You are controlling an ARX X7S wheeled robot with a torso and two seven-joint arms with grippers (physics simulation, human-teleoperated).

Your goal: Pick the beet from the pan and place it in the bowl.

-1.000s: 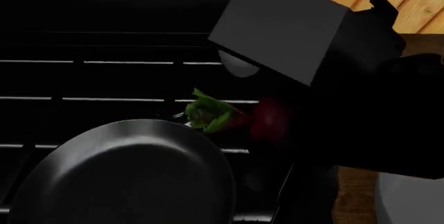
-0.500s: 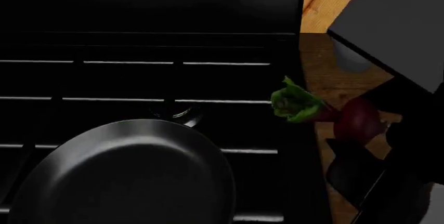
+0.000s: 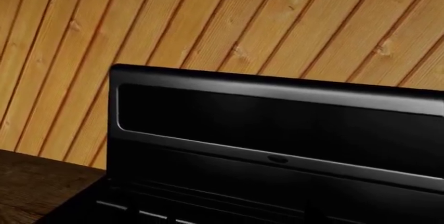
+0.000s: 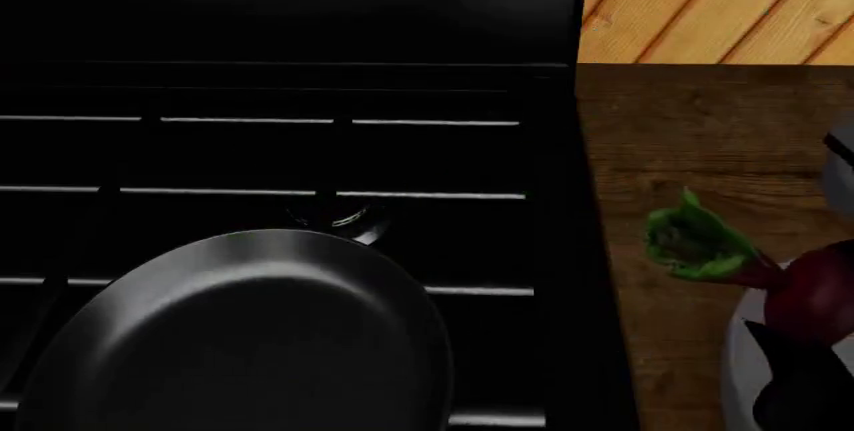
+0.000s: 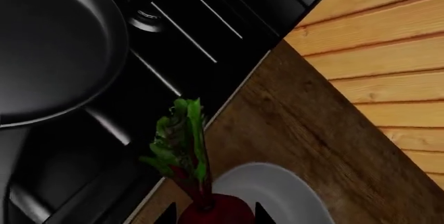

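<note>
The beet (image 4: 817,299), dark red with green leaves (image 4: 690,241), hangs in the air at the head view's right edge, above the rim of the light grey bowl (image 4: 737,376). My right gripper (image 5: 216,215) is shut on the beet (image 5: 215,209), with one dark fingertip (image 5: 170,214) on each side of the root. The bowl (image 5: 277,193) lies just under and beyond the beet on the counter. The black pan (image 4: 240,341) sits on the stove at lower left with nothing in it. My left gripper does not show in any view.
The black stove (image 4: 267,151) with its grates and a burner (image 4: 340,217) fills the left and centre. A brown wooden counter (image 4: 694,131) runs to its right. A plank wall (image 4: 721,1) stands behind. The left wrist view shows the stove's back panel (image 3: 277,125).
My right gripper carried the beet rightward, from above the stove beside the pan to over the counter at the bowl's rim. The arm's big dark housing has left the head view.
</note>
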